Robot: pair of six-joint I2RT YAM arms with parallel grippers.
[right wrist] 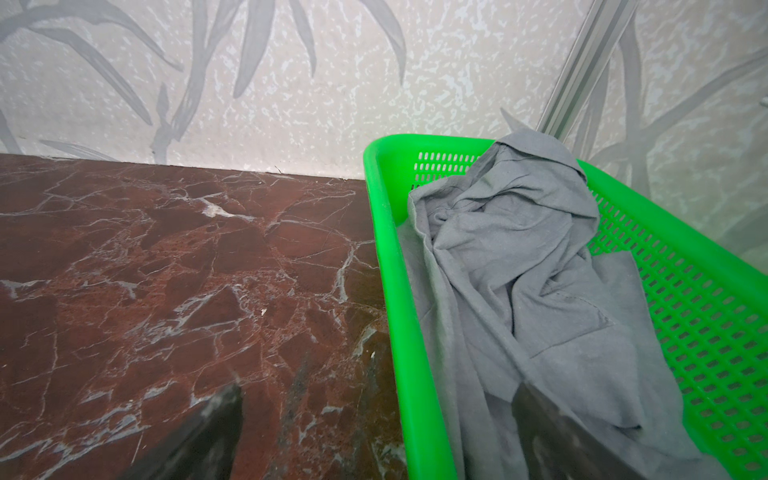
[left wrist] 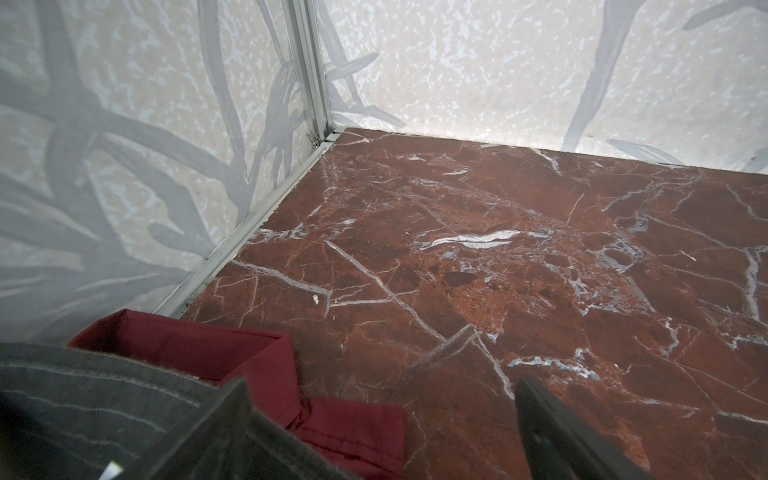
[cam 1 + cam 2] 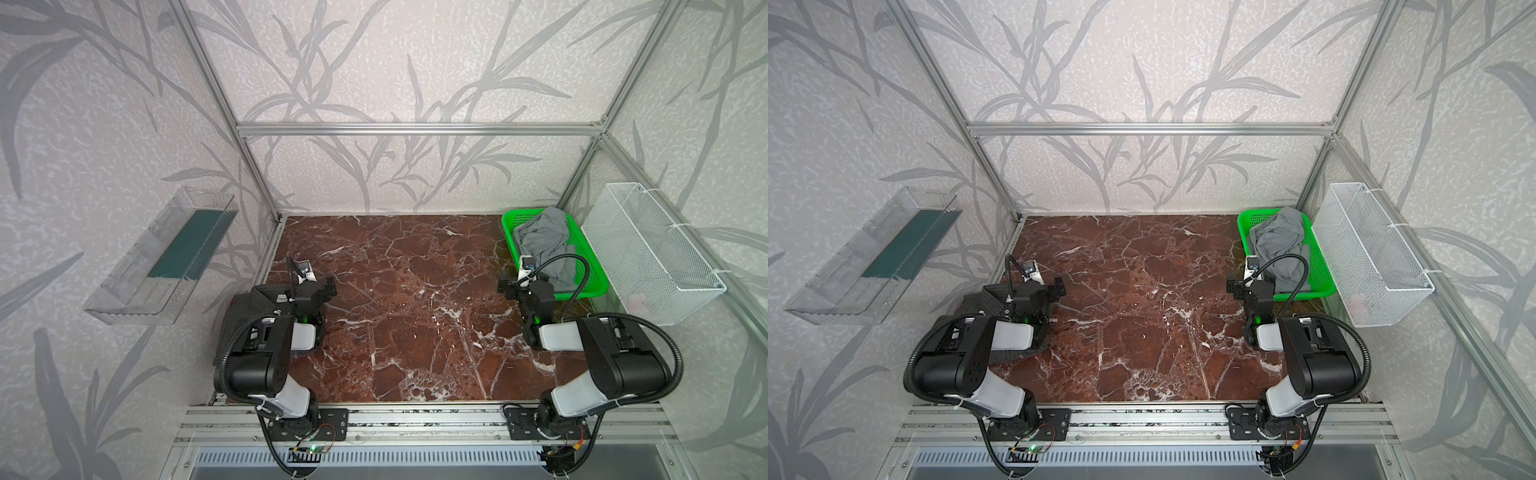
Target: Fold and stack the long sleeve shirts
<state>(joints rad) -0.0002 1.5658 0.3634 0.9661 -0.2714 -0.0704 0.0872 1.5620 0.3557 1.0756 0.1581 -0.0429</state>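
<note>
1. The charcoal pinstriped shirt point(image 2: 104, 399) lies on the maroon shirt point(image 2: 199, 349) at the left side of the table point(image 3: 415, 270).
2. The left gripper point(image 3: 328, 287) hangs just above them, jaws wide apart and empty.
3. The right gripper point(image 3: 508, 287), equally wide and empty, sits beside the green basket point(image 1: 386, 257) at far right, which holds a crumpled grey cloth point(image 1: 519, 270).

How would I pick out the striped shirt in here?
Start at the red marble table and go to its left edge, under the left arm. A folded charcoal shirt lies there over a dark red shirt; thin pale pinstripes set it apart from that plain one.
</note>
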